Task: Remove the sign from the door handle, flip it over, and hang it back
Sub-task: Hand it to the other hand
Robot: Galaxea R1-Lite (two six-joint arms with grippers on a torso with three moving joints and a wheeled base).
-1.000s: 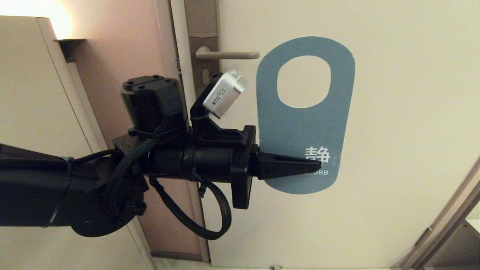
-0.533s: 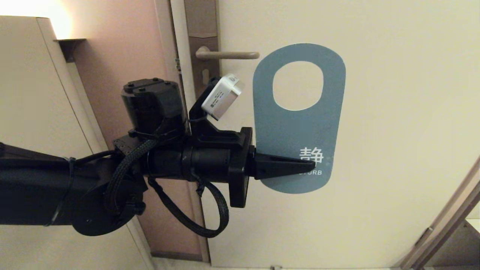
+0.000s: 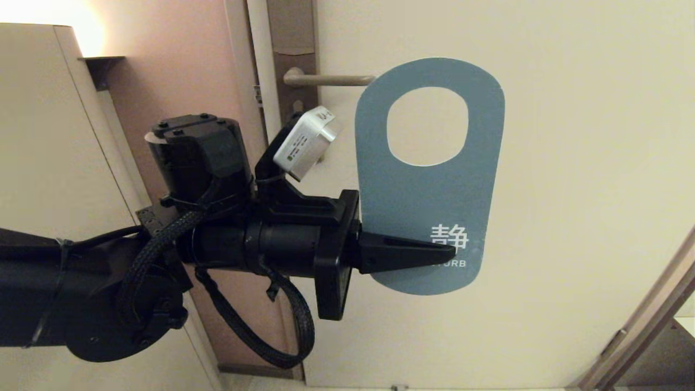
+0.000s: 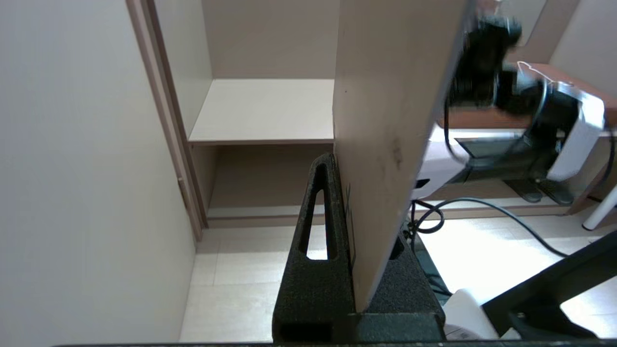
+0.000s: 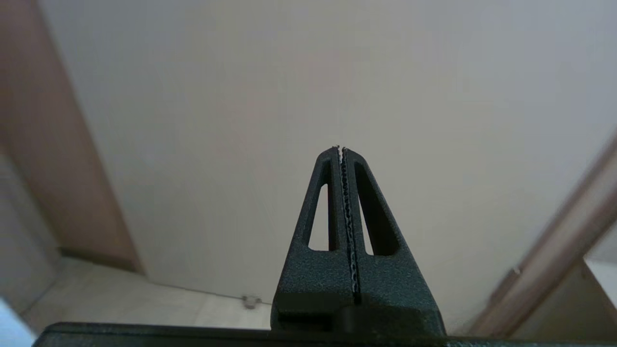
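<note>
The sign [image 3: 429,179] hangs in the air in front of the door [image 3: 570,163], off the door handle [image 3: 328,80], with its blue-grey face and white lettering toward the head camera and its big oval hole uppermost. Its upper left edge overlaps the free tip of the handle in that view, and the hole sits to the right of the lever, not around it. The left hand [image 3: 453,251] reaches in from the left and pinches the sign's lower end, one finger lying across the lettering; the left wrist view shows the card edge-on, clamped between the two fingers [image 4: 318,226]. The right hand [image 5: 341,149] is pressed together on nothing, pointing at the bare door.
</note>
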